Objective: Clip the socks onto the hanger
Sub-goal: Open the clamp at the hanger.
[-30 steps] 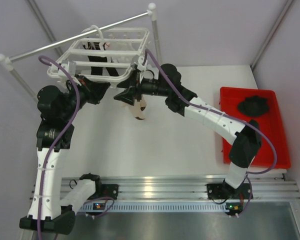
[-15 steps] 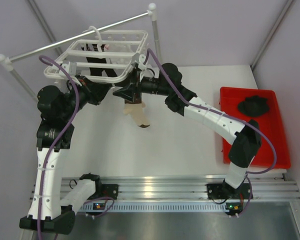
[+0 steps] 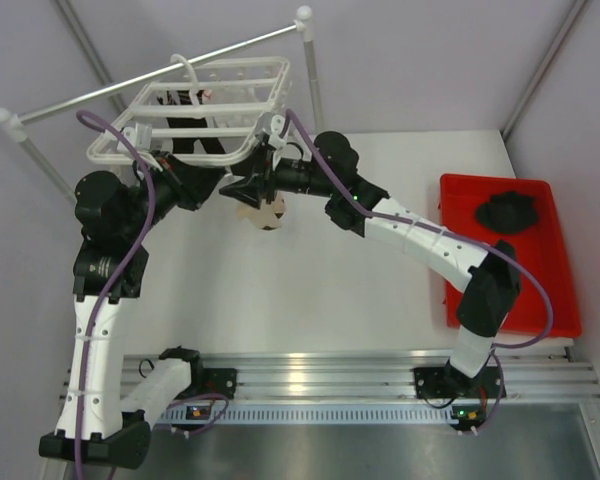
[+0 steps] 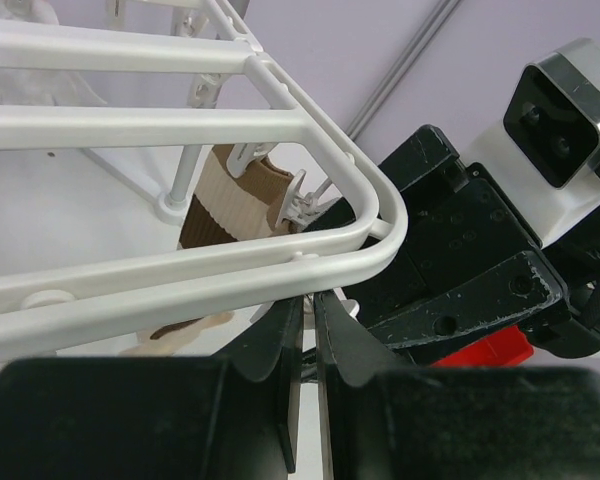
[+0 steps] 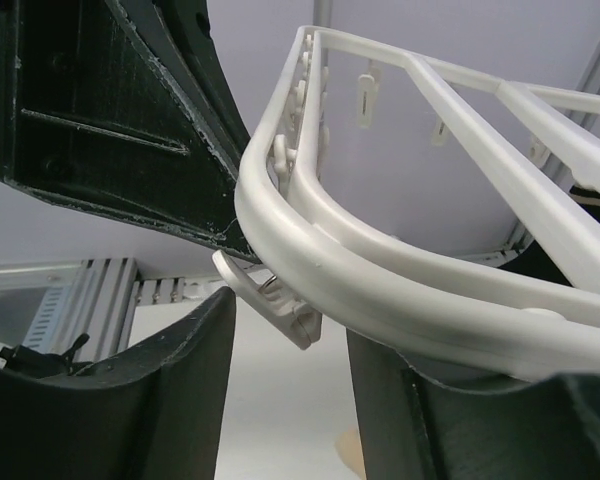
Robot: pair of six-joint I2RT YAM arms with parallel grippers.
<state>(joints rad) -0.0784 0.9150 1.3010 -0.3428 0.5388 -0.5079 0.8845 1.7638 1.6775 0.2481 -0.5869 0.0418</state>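
The white hanger [image 3: 208, 108] hangs from the rail, tilted. A black sock [image 3: 192, 128] hangs under its middle bars. The cream and brown sock [image 3: 266, 212] dangles from a clip near the frame's right corner; in the left wrist view its brown cuff [image 4: 230, 200] sits in a clip behind the rim [image 4: 180, 275]. My left gripper [image 4: 317, 300] is shut on a small white clip under the frame's corner. My right gripper [image 5: 285, 320] is open just below the rim [image 5: 380, 290], with that clip [image 5: 275, 298] between its fingers, touching neither.
The grey metal rail [image 3: 100, 92] with white ball ends carries the hanger's hook. A red bin [image 3: 560, 300] at the right holds a dark bundle of cloth [image 3: 508, 212]. Both arms meet under the frame's near right corner.
The hanger has tipped up and back a little. The cream sock has swung and now hangs bunched closer under the right gripper, which has shifted slightly left.
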